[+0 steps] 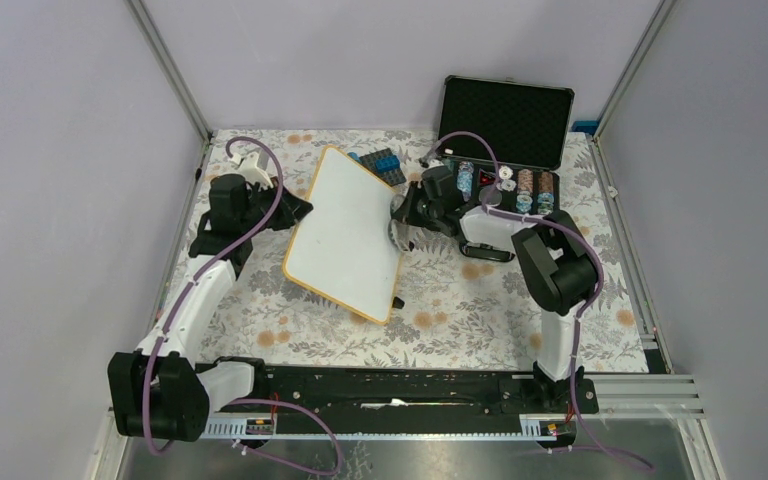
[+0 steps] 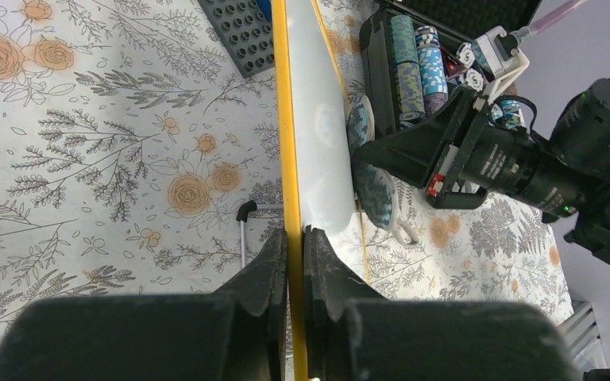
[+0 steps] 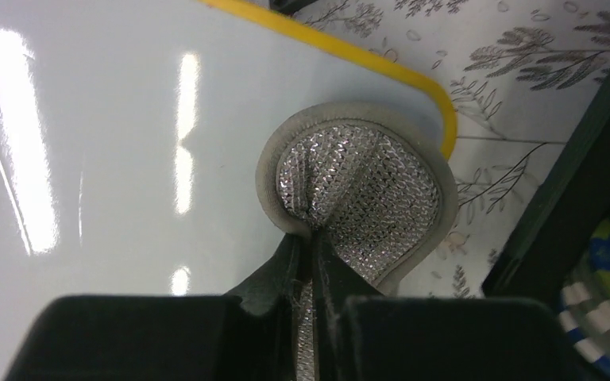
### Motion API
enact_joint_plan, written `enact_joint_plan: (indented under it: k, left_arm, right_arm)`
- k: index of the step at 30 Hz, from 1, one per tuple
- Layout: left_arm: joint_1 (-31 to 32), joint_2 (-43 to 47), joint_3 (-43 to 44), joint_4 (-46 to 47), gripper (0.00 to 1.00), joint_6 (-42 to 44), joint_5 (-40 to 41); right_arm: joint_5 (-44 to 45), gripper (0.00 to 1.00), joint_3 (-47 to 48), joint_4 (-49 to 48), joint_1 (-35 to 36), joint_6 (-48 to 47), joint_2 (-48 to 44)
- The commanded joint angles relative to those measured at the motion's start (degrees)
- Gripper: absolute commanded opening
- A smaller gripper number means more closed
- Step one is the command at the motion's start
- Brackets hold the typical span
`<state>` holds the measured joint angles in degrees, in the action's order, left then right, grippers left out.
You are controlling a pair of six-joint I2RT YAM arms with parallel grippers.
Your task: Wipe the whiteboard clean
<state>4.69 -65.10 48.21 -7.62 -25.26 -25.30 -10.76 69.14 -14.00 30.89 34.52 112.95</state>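
Whiteboard [image 1: 345, 232] sits mid-table on flowered cloth [image 1: 460, 320], long axis running roughly 12 to 6 o'clock in the top view. Yellow rim, face plain white with glare streaks. Left claw [image 2: 294, 238] is clamped on the board's 9 o'clock edge, one finger on each face, so that edge is up off the cloth. Right claw [image 3: 308, 242] comes in from 3 o'clock, fingers pinched tight on a round pad [image 3: 357, 190] with silver mesh and a grey border. The pad lies against the white face next to a rounded corner of the rim. Open black chip case [image 1: 505, 150] is at 1 o'clock of the board, behind the right arm. Grey studded block plate [image 1: 380, 163] is at 12 o'clock, just beside the board's far edge.
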Motion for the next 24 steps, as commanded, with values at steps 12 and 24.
enact_joint_plan:
  k: [12, 24]
  left_arm:
    - [4.54, 1.22, 0.56, -12.10, 0.00, 4.17, -9.70]
    - [4.58, 4.84, -2.40, -14.64, 0.00, 8.87, -3.19]
  right_arm:
    - [-3.57, 0.00, 0.70, 5.44, 24.56, 1.10, -7.48]
    - [3.34, 0.00, -27.06, -9.34, 21.30, 8.91, -9.16]
